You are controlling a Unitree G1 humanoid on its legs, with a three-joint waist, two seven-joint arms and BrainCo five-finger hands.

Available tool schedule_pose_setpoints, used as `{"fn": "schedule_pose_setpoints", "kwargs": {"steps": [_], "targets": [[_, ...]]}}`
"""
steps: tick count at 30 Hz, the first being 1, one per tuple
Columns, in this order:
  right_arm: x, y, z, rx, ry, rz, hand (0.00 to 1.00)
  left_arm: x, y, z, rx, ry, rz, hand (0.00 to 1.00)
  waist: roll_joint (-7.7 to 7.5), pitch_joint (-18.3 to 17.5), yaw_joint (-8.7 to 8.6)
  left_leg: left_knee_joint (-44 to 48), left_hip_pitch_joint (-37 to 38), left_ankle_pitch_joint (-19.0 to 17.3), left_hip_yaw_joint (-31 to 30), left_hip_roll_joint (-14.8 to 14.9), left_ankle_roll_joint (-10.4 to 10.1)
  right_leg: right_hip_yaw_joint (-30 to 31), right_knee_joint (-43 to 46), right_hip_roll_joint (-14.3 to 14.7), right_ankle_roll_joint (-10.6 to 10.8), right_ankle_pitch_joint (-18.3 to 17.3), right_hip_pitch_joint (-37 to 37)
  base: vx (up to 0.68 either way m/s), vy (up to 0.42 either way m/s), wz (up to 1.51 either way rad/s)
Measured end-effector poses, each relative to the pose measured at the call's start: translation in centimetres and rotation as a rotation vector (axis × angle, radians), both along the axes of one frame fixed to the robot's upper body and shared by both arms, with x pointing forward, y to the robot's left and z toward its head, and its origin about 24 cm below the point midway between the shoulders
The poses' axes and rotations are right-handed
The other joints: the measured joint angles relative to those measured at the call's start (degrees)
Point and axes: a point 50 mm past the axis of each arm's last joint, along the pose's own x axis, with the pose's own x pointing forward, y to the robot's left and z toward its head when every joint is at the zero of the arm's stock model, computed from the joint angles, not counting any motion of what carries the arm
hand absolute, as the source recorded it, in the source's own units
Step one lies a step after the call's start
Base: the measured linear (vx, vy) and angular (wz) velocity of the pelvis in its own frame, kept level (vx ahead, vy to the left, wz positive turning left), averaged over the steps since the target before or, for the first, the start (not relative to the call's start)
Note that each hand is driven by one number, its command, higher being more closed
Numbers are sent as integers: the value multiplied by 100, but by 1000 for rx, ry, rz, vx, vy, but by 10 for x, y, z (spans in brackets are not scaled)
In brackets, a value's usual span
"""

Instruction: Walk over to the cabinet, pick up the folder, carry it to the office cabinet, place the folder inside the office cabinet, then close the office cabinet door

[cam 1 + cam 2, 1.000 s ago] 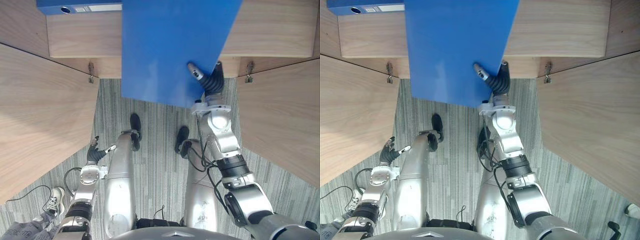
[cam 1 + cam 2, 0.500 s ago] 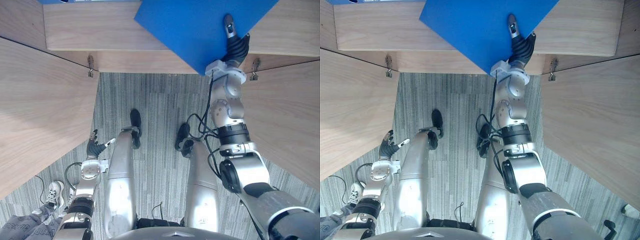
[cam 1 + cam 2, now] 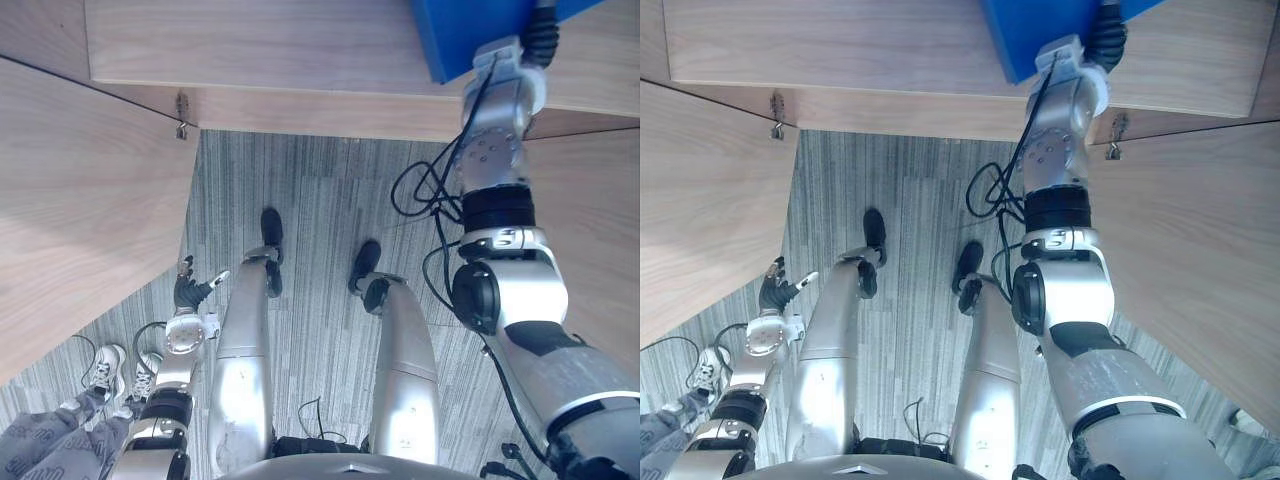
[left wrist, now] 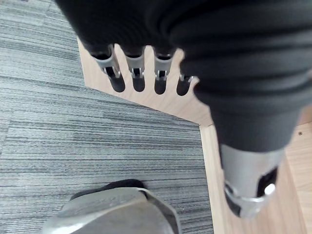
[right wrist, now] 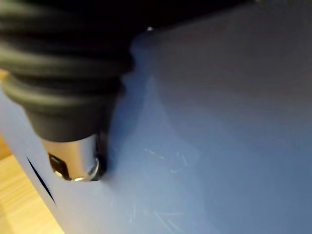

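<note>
Seen from the head, the folder (image 3: 465, 35) is at the right end of the cabinet (image 3: 280, 50) shelf, in the right hand (image 3: 540, 35), with an open door (image 3: 80, 200) on each side and floor (image 3: 320, 200) between. The left wrist view shows the left hand (image 4: 138, 66) with straight fingers, slightly apart, holding nothing. The right wrist view shows the thumb (image 5: 73, 161) pressed on the folder, with the other fingers hidden.
</note>
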Motion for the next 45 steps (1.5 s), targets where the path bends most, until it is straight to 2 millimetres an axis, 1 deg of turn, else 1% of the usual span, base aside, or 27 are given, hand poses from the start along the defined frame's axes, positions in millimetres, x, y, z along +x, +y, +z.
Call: {"fn": "schedule_pose_setpoints", "kwargs": {"steps": [1, 2, 4, 5, 6, 8, 9, 11, 19, 21, 22, 25, 28, 31, 34, 36, 37, 39, 40, 42, 45], "targets": [[0, -3, 2, 22, 5, -7, 100, 0, -3, 0, -2, 1, -6, 0, 35, -61, -7, -86, -1, 32, 0, -5, 4, -29, -59, -4, -3, 32, 9, -25, -14, 9], [0, -5, 4, 44, 9, -9, 0, 1, -6, 0, -9, -2, -11, 0, 68, -89, -9, -140, 5, 62, 4, -9, 15, -42, -107, -5, -4, 60, 19, -31, -11, 7], [-2, -9, 11, 95, -4, -8, 0, 5, -21, 0, -37, -10, -44, 0, 156, -146, -9, -320, 57, 149, 31, -42, 39, -72, -263, -19, 7, 144, 71, -27, 0, 5], [-2, -11, 11, 112, -4, -10, 0, 5, -26, 0, -47, -10, -54, 0, 164, -154, -12, -361, 82, 165, 40, -44, 40, -76, -304, -19, 11, 165, 96, 0, 0, 0], [-3, -14, 11, 138, 1, -18, 0, 8, -36, 0, -68, -8, -75, 0, 183, -167, -9, -422, 124, 196, 43, -50, 42, -94, -377, -19, 18, 197, 151, 0, 0, 0], [-4, -16, 13, 188, -6, -22, 0, 12, -45, 2, -75, -16, -99, 0, 189, -183, -9, -524, 172, 240, 55, -64, 48, -109, -449, -24, 15, 222, 190, -4, -3, 2], [-6, -17, 17, 209, -18, -28, 0, 12, -48, 3, -79, -19, -107, 0, 189, -185, -21, -584, 180, 270, 64, -71, 51, -108, -484, -25, 15, 241, 186, 0, 0, 0], [-8, -18, 22, 229, -35, -29, 0, 14, -51, 4, -90, -24, -106, 0, 189, -185, -24, -634, 184, 299, 66, -76, 46, -117, -516, -25, 12, 255, 183, 2, -11, 2], [-9, -18, 24, 241, -47, -32, 0, 15, -61, 4, -118, -23, -100, 0, 207, -195, -39, -799, 295, 390, 64, -91, 1, -162, -627, -20, 6, 287, 283, 1, -3, 0], [-10, -17, 29, 236, -59, -28, 0, 15, -64, 5, -122, -27, -108, 0, 207, -195, -62, -801, 293, 392, 62, -91, 0, -169, -633, -19, 1, 292, 285, 0, 0, 0], [-11, -15, 35, 235, -74, -21, 0, 15, -66, 5, -122, -27, -114, 0, 207, -195, -81, -801, 293, 392, 65, -91, 0, -167, -638, -19, 1, 297, 285, 0, 0, 0], [-13, -12, 44, 221, -100, -16, 0, 15, -68, 5, -123, -26, -119, 0, 208, -196, -98, -797, 294, 392, 67, -88, 0, -166, -638, -19, 0, 300, 287, 0, 0, 0], [-13, -7, 46, 193, -98, -11, 0, 16, -68, 5, -125, -26, -119, 0, 208, -196, -98, -793, 295, 393, 70, -84, 0, -165, -637, -16, -1, 301, 288, 0, 0, 0], [-12, -7, 44, 191, -92, -12, 0, 16, -70, 5, -129, -26, -120, 0, 208, -196, -98, -789, 300, 393, 71, -83, 0, -166, -640, -15, -2, 301, 299, 0, 0, 0], [-10, -7, 26, 201, -62, -18, 0, 16, -71, 4, -139, -22, -116, 0, 208, -196, -96, -797, 365, 388, 79, -79, -2, -168, -666, -11, -2, 301, 375, 0, 0, 0], [-11, -4, 7, 228, -50, -37, 0, 15, -71, 4, -139, -15, -109, 0, 209, -196, -110, -795, 380, 383, 94, -68, -6, -160, -669, -4, -2, 301, 384, 0, 0, 0], [-12, -3, 2, 244, -46, -37, 0, 16, -71, 4, -138, -15, -107, 0, 209, -196, -110, -794, 381, 383, 94, -63, -6, -160, -669, 0, -2, 301, 384, 0, 0, 0], [-9, -2, -20, 306, 4, -48, 0, 16, -71, 4, -138, -13, -102, 0, 209, -196, -107, -791, 389, 381, 101, -53, -6, -152, -670, 10, -3, 300, 383, 0, 0, 0], [-9, -2, -24, 317, 13, -50, 0, 16, -71, 4, -138, -13, -100, 0, 209, -196, -107, -793, 390, 379, 102, -50, -6, -150, -670, 13, -4, 301, 382, 0, 0, 0], [-14, -3, -35, 355, 13, -65, 0, 16, -71, 4, -141, -10, -97, 0, 209, -196, -104, -794, 393, 370, 105, -36, -4, -141, -669, 26, -6, 300, 382, 0, 0, 0], [-20, -5, -42, 389, 0, -79, 0, 16, -70, 3, -150, -5, -85, 0, 209, -196, -104, -793, 410, 366, 120, -29, -3, -123, -664, 30, -8, 302, 382, 0, 0, 0]]}}
